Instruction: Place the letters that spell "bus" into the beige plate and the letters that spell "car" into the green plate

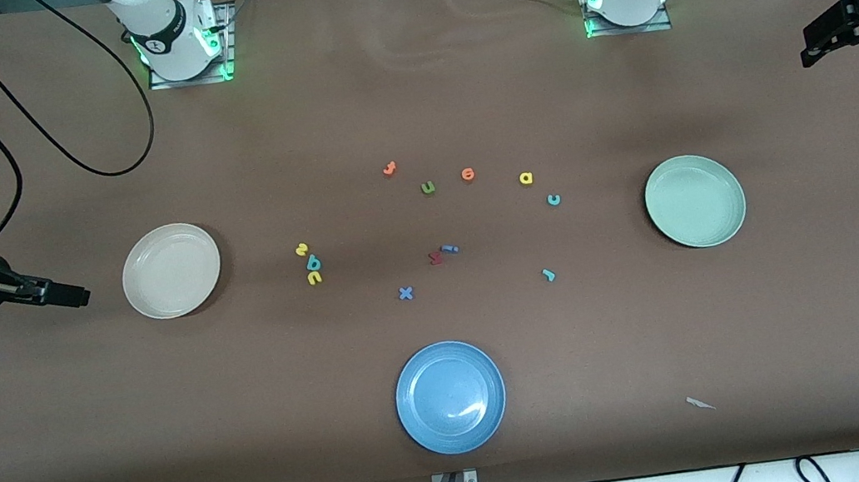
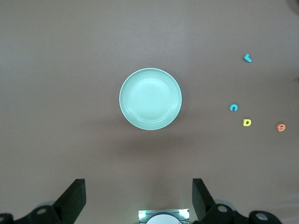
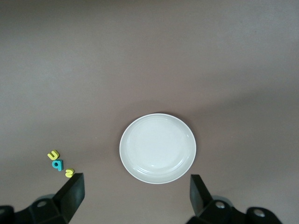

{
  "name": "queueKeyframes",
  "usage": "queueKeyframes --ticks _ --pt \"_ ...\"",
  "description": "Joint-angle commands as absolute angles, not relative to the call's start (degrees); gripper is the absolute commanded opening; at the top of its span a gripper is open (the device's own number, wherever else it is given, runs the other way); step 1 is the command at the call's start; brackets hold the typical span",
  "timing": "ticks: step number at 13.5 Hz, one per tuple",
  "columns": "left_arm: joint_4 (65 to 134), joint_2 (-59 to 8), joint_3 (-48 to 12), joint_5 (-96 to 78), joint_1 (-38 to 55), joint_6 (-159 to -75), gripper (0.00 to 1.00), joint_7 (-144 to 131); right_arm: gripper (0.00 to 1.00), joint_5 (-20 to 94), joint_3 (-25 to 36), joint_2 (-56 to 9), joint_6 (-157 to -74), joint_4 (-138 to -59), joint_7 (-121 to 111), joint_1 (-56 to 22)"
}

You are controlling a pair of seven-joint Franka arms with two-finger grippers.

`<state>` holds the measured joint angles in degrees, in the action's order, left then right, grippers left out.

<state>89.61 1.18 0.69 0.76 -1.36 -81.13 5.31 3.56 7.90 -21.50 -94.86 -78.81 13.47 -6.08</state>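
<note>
Brown worktop (image 1: 411, 109), three plates sitting on it. Beige plate (image 1: 171, 270) toward the right arm's end, green plate (image 1: 695, 201) toward the left arm's end, blue plate (image 1: 451, 397) between them and nearest the front camera. Letters scattered in the middle: yellow s (image 1: 302, 250), teal b (image 1: 312, 263) and yellow u (image 1: 314, 278) bunched together near the beige plate. Yellow a (image 1: 526, 178), teal c (image 1: 553, 200) and teal r (image 1: 549, 275) lie toward the green plate. Also orange letters (image 1: 389, 168), an olive u (image 1: 428, 187), a blue x (image 1: 405, 293), a red letter (image 1: 435, 258). A white scrap (image 1: 699, 403) lies near the front edge.
</note>
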Motion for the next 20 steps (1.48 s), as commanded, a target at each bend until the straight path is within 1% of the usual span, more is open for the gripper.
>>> queueKeyframes --ticks 1,9,12,15,17,20 --pt "87.71 0.35 0.62 0.09 -1.58 -80.24 1.0 5.01 1.0 2.72 7.56 -19.78 -95.45 -80.86 13.45 -5.89" --pt "87.72 0.35 0.62 0.09 -1.58 -80.24 1.0 4.92 1.0 3.25 7.38 -19.78 -95.62 -80.86 13.88 -6.06" --pt "87.71 0.35 0.62 0.09 -1.58 -80.24 1.0 4.92 1.0 3.43 5.1 -19.69 -95.89 -80.86 15.02 -7.47" --pt "87.71 0.35 0.62 0.09 -1.41 -80.24 1.0 4.92 1.0 3.26 4.83 -20.39 -96.32 -80.95 19.06 -10.97" --pt "87.71 0.35 0.53 0.17 -1.14 -80.24 1.0 4.92 1.0 2.46 4.83 -21.7 -98.25 -80.95 19.86 -14.66" --pt "87.71 0.35 0.53 0.17 -1.05 -80.24 1.0 4.92 1.0 2.9 4.83 -24.77 -101.59 -81.56 25.02 -18.18"
